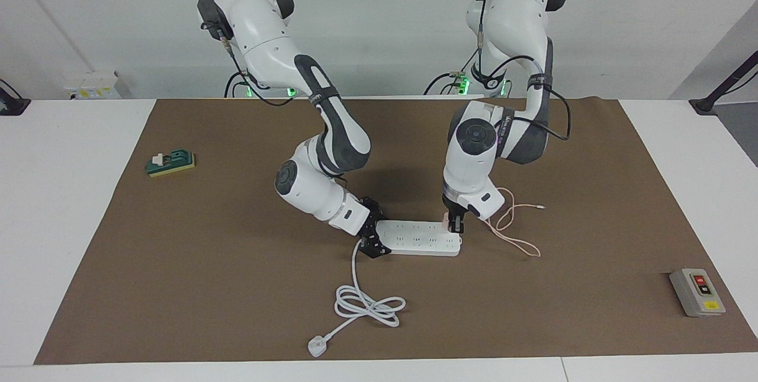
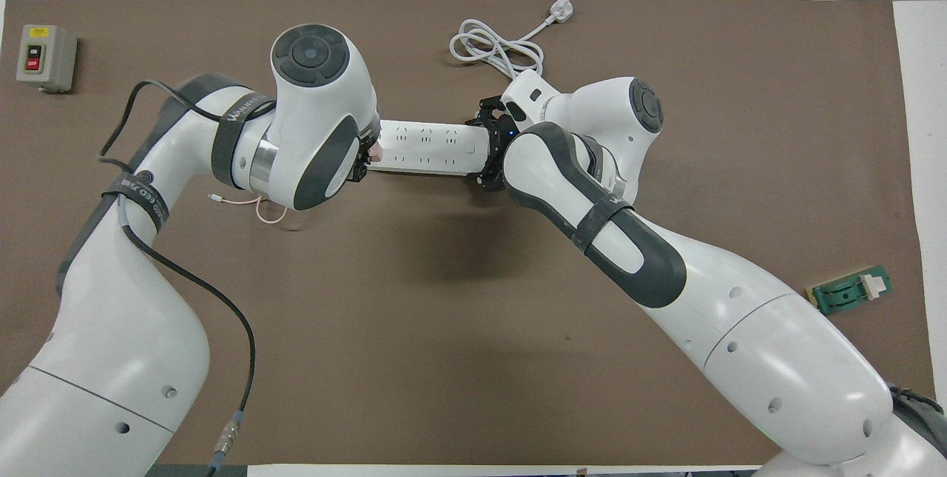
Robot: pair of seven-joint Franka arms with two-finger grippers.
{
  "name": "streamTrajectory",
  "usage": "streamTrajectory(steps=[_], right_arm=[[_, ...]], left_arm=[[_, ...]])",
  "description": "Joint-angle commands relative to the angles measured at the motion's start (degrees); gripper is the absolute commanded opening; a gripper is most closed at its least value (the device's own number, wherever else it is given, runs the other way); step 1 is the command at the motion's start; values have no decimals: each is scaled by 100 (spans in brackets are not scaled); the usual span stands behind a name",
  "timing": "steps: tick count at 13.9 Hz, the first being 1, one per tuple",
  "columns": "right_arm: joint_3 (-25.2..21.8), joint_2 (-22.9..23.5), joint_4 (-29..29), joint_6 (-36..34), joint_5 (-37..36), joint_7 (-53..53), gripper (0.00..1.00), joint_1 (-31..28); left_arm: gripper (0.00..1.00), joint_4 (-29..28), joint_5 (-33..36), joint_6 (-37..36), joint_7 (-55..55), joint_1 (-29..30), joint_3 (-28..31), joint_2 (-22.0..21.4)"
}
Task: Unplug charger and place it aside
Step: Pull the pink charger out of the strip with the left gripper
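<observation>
Charger plugged into strip at its left-arm end, my left fingers closed on it, my right fingers clamping the strip's cord end, pink cable looping on worktop.

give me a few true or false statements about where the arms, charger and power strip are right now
1. The left pincer is down at the charger, at the power strip's end toward the left arm. True.
2. The right pincer waits high over the green block. False: it is down at the strip's end where the thick white cord leaves it.
3. The charger lies on the mat, apart from the strip. False: it sits on the strip.
4. The thin pink cable trails on the brown mat beside the strip, toward the left arm's end. True.
5. The grey switch box rests on the strip. False: it stands on the mat near a corner, well apart.
</observation>
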Motion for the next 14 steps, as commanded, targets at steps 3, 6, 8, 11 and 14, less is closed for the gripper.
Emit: streamTrajectory(steps=[3,6,8,11,14], right_arm=[[198,165,75,118,-79,26,13,-99],[198,156,75,109,-35,87,100,-99],[207,139,84,65,53,122,100,-99],[408,25,207,-31,44,236,100,-265],[400,-282,242,-355,-35,263,100,-432]], left_arm=[[0,616,8,-901,317,26,61,-192],[0,555,8,-901,702,52,61,-209],[0,511,17,-1024,1377,219,52,-366],[0,82,8,-1147,3107,403,52,-840],[0,-961,8,-1025,4795,597,52,-1744]])
